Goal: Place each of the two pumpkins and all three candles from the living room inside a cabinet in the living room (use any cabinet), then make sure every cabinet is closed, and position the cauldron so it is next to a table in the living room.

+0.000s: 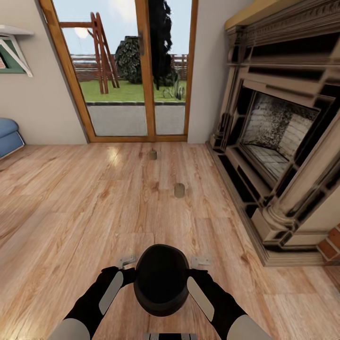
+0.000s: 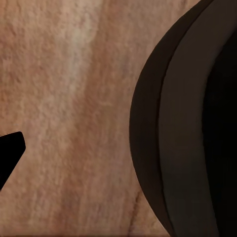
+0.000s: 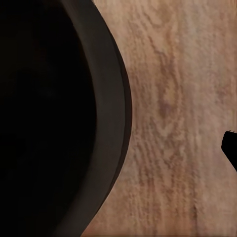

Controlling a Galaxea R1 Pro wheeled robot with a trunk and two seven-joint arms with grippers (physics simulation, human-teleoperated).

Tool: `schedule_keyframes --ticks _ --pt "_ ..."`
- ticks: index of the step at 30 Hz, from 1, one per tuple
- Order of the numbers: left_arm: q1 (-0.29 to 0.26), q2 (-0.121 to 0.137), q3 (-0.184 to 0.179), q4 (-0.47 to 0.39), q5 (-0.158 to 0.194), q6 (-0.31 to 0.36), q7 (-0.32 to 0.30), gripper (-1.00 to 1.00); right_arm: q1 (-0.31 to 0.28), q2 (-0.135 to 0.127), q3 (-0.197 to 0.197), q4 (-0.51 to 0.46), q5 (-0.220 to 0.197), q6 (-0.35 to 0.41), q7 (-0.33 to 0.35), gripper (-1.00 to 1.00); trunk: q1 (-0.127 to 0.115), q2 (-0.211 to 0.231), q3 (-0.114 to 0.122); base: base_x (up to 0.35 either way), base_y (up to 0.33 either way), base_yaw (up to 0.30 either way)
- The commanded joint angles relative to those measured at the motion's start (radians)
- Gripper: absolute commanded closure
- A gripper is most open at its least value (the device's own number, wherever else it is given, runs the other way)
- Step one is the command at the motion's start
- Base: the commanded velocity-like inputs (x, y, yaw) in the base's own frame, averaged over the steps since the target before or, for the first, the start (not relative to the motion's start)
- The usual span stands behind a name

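Holding the cauldron (image 1: 161, 279) between our arms just above the floor (image 1: 71, 212), we have the left hand (image 1: 126, 260) at its left flank and the right hand (image 1: 200, 260) at its right, though we cannot tell how wide either stands. Ahead, slightly right, a candle (image 1: 179, 190) stands upright on open boards, a second (image 1: 152, 154) beyond it near the glass door (image 1: 137, 71). The fireplace (image 1: 278, 141) hems our right; the left is roomy.
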Motion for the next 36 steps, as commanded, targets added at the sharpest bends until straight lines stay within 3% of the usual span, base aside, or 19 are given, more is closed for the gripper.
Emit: schedule_keyframes --ticks 1,5,10,28,33,36 --pt "0.0 0.0 -0.003 -0.001 0.01 0.002 0.009 -1.0 -0.001 -0.001 0.004 -0.001 -0.009 0.002 -0.009 -1.0 0.0 -0.001 -0.005 0.0 0.0 0.0" --pt "0.0 -0.002 -0.003 -0.001 0.011 0.002 0.009 -1.0 -0.001 -0.001 0.004 -0.001 -0.009 0.0 -0.008 -1.0 0.0 -0.001 -0.005 0.0 0.0 0.0" --pt "0.0 -0.003 -0.003 -0.001 0.011 0.002 0.009 -1.0 -0.001 -0.001 0.005 -0.001 -0.009 0.0 -0.008 -1.0 0.002 -0.002 -0.024 0.0 0.0 0.0" --pt "0.0 -0.007 -0.006 -0.001 0.014 0.002 0.009 -1.0 -0.001 -0.001 0.005 0.0 -0.009 -0.004 -0.008 -1.0 0.002 -0.002 -0.024 0.0 0.0 0.0" --pt "0.0 -0.009 -0.007 0.0 0.015 -0.019 0.009 -1.0 -0.001 -0.001 0.005 0.001 -0.009 -0.005 -0.008 -1.0 0.005 -0.003 -0.044 0.0 0.0 0.0" --pt "0.0 -0.012 -0.007 0.0 0.015 -0.032 0.009 -1.0 -0.001 -0.001 0.005 0.002 -0.009 -0.005 -0.008 -1.0 0.005 -0.003 -0.044 0.0 0.0 0.0"
